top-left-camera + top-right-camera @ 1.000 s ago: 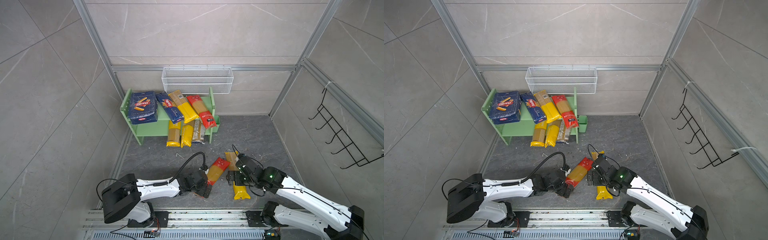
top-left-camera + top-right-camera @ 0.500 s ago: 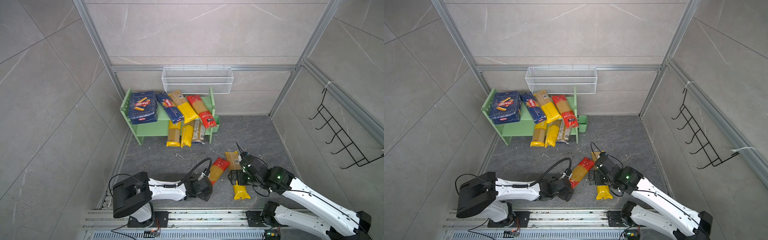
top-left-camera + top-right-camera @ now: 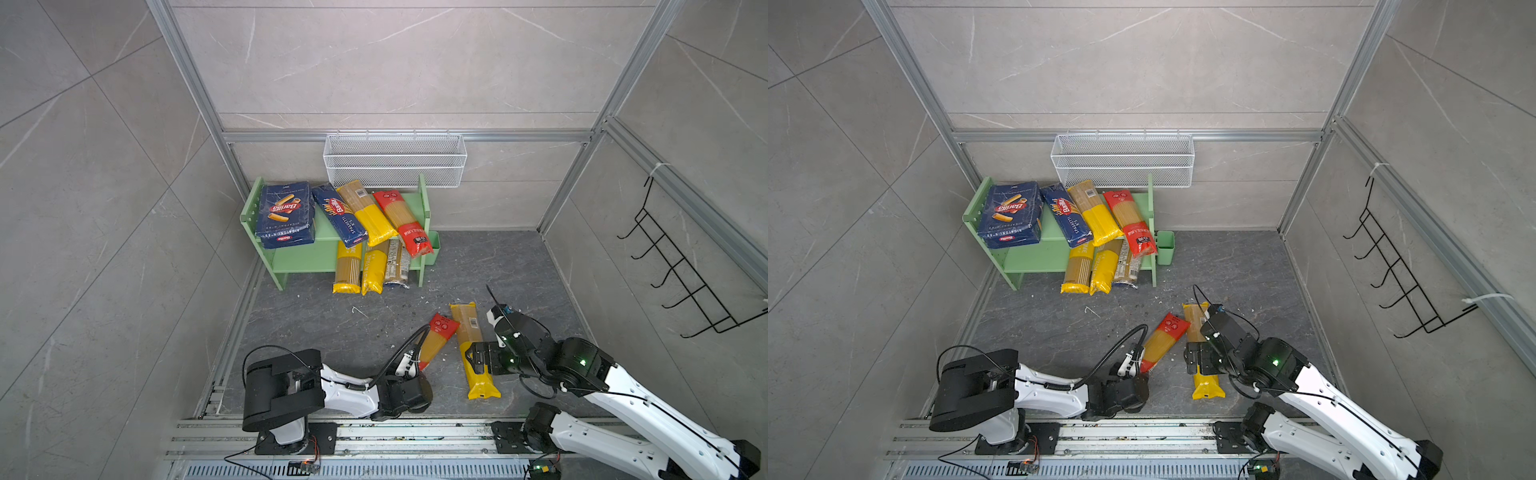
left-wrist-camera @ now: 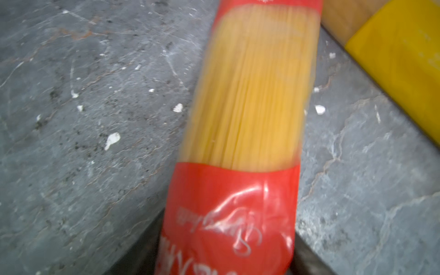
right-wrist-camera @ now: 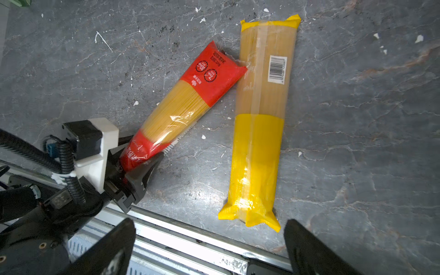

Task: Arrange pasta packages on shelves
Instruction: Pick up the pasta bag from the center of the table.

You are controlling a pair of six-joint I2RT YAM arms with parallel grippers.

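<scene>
On the grey floor a red-ended spaghetti bag (image 3: 436,340) (image 3: 1165,336) lies slanted, touching a yellow-ended spaghetti bag (image 3: 467,328) (image 5: 259,142). My left gripper (image 3: 417,368) (image 5: 140,152) is closing on the red bag's near end (image 4: 250,95), a finger on each side. High above the yellow bag's near half my right gripper (image 3: 477,359) (image 5: 209,226) hangs open. The pale green shelves (image 3: 324,226) stand at the back left. Their top board carries a blue Barilla box (image 3: 284,212), a blue pack (image 3: 338,214) and two spaghetti bags (image 3: 365,212). Three bags (image 3: 359,266) stick out of the lower board.
A white wire basket (image 3: 395,160) hangs on the back wall above the shelves. A black hook rack (image 3: 685,270) is on the right wall. A green cup (image 3: 432,249) hangs on the shelf's right side. Metal rails (image 3: 374,432) run along the front edge. Pasta crumbs dot the floor.
My left gripper's jaws are closing on the red bag's near end, and the left arm's base has swung right. The right gripper stays open over the yellow bag.
</scene>
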